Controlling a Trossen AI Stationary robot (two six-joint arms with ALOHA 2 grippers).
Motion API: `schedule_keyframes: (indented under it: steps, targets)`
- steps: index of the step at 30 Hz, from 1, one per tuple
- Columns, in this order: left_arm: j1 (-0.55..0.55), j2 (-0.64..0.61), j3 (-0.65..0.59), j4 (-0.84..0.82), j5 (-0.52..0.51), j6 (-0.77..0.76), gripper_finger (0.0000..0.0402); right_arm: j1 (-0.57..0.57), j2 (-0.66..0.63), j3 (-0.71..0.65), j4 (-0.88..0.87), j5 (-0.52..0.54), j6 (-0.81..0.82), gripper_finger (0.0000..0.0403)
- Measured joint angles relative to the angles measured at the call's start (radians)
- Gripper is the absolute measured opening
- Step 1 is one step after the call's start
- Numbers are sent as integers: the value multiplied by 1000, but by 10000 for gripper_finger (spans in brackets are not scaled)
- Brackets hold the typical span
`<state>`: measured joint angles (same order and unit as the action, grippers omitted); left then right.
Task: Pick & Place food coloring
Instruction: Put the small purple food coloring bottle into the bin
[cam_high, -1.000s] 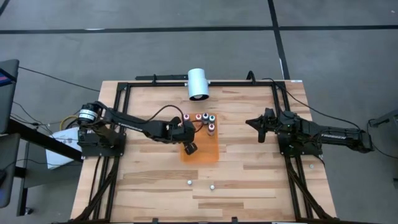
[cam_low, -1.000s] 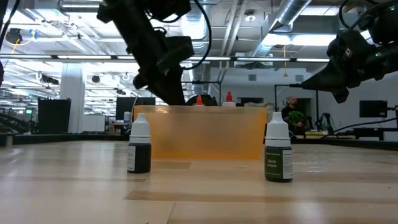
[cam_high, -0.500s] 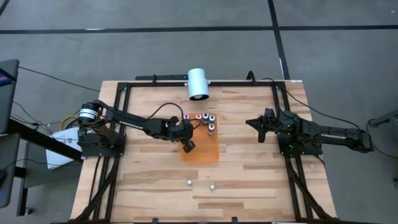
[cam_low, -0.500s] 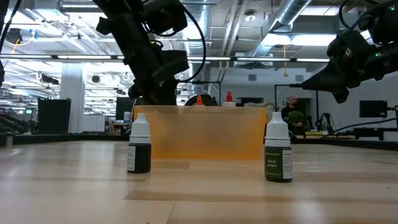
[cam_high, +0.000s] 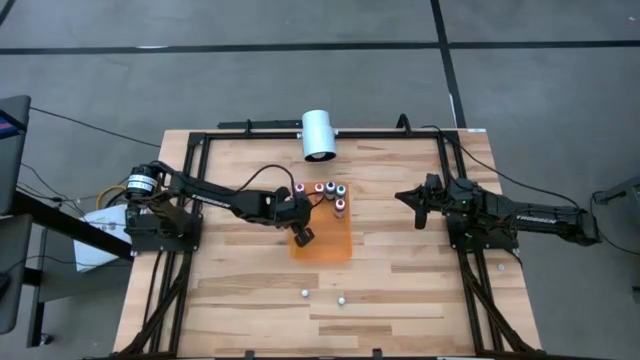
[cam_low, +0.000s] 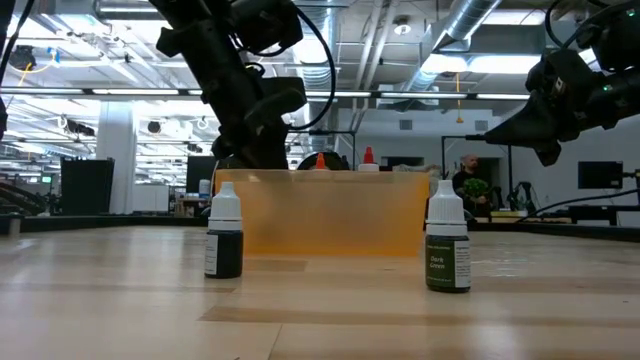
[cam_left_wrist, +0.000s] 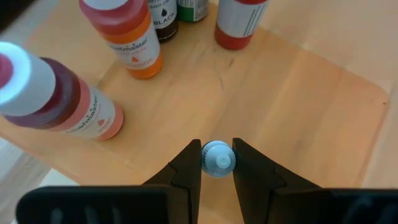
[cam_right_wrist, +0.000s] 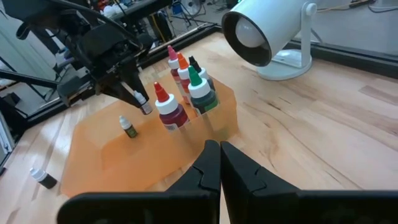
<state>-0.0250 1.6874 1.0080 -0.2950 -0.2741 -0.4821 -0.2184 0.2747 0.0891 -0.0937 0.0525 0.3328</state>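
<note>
Above orange mat (cam_high: 322, 243), left claw (cam_left_wrist: 217, 163) clamps tiny bottle (cam_left_wrist: 217, 159).

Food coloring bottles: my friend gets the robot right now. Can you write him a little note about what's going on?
Left gripper: shut on a tiny blue-capped bottle, over the orange mat.
Right gripper: shut, empty, waiting at the table's right side.
Done: one tiny bottle stands on the mat, in front of the bigger bottles at its far edge.
Left: probably set down the held one, then fetch the dark bottle and the green-labelled bottle from the bare wood in front of the mat.
</note>
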Motion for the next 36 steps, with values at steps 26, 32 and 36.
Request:
schedule_keyframes:
  steps: [26, 32, 36]
  targets:
    - [22, 82, 47, -23, 30, -5, 65, 0, 0, 0, -4, -1, 27, 1]
    - [27, 82, 48, -55, 36, -9, 65, 0, 0, 0, -6, -1, 26, 1]
    - [27, 82, 48, -54, 35, -9, 65, 0, 0, 0, -7, -1, 26, 1]
